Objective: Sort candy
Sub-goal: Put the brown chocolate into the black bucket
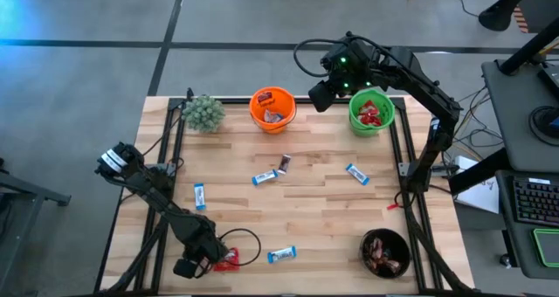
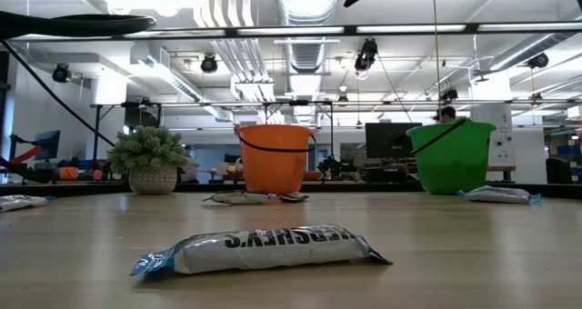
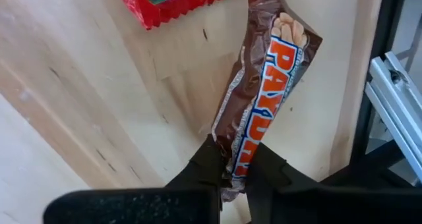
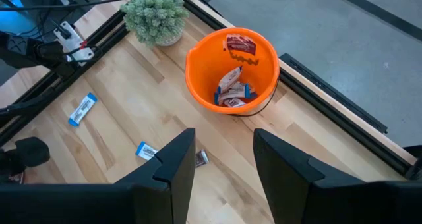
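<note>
A silver-wrapped Hershey's bar (image 2: 264, 250) lies closest to the low camera, its long axis running across the view, its lettering upside down; from above it is the blue-and-white bar (image 1: 281, 255) near the front edge of the wooden counter (image 1: 323, 218), lying roughly crosswise; the left end effector (image 3: 232, 174) sits at the front left corner of the counter, its fingers pinched shut on the near end of a brown Payday bar (image 3: 264, 99), whose long axis stretches straight away from the fingers, flat on the wood; a red packet (image 3: 173, 0) lies just beyond it, apart from the bar; more blue-and-white bars are scattered mid-counter, one on the left (image 1: 200, 196) pointing front to back, one at centre (image 1: 265, 177) angled, one on the right (image 1: 356, 174) set diagonally; a small dark bar (image 1: 285, 162) rests just beside the centre one; the orange bucket (image 1: 272, 109) at the back holds several sweets; the green bucket (image 1: 372, 112) holds red packets; a dark bucket (image 1: 385, 252) at the front right holds brown bars; the right end effector (image 4: 223, 159) hovers at the back between the orange and green buckets, fingers apart, holding nothing; a small green plant (image 1: 203, 113) stands at the back left.
</note>
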`<action>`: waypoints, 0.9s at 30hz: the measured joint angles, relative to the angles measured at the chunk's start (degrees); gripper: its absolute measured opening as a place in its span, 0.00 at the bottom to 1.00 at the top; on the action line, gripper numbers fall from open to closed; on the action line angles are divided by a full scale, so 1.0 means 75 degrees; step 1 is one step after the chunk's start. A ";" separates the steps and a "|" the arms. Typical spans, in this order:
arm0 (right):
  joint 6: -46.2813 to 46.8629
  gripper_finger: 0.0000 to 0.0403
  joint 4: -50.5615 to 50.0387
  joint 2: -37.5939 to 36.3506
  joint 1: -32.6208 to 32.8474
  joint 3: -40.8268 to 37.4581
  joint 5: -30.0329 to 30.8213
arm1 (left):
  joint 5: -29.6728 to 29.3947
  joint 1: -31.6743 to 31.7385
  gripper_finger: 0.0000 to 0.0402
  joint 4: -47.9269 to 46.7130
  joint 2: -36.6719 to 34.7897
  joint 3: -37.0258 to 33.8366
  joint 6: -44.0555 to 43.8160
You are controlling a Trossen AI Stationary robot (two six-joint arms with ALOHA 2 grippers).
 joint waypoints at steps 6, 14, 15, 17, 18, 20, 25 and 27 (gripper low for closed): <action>-0.0004 0.35 -0.0104 0.0000 0.0000 0.0002 0.0000 | 0.0150 0.0000 0.02 -0.0146 -0.0225 0.0000 -0.0109; -0.0431 0.33 -0.0146 -0.0037 0.0079 0.0000 0.0003 | -0.0139 0.0068 0.01 -0.1216 -0.1332 0.0033 -0.0382; -0.0489 0.32 -0.0144 -0.0041 0.0102 0.0002 0.0003 | -0.0279 0.0097 0.01 -0.1397 -0.1493 0.0080 -0.0426; -0.0517 0.32 -0.0124 -0.0045 0.0142 -0.0001 0.0003 | -0.0559 0.0188 0.01 -0.1635 -0.1845 0.0198 -0.0457; -0.0496 0.31 -0.0124 -0.0047 0.0156 -0.0001 0.0003 | -0.0709 0.0254 0.01 -0.1757 -0.2008 0.0249 -0.0469; -0.0466 0.31 -0.0126 -0.0047 0.0173 -0.0001 0.0003 | -0.1032 0.0423 0.01 -0.1899 -0.2316 0.0353 -0.0500; -0.0466 0.31 -0.0124 -0.0047 0.0214 -0.0001 0.0004 | -0.2008 0.1031 0.01 -0.2269 -0.3015 0.0787 -0.0491; -0.0466 0.31 -0.0125 -0.0047 0.0248 -0.0001 0.0003 | -0.2519 0.1309 0.01 -0.2536 -0.3253 0.1047 -0.0368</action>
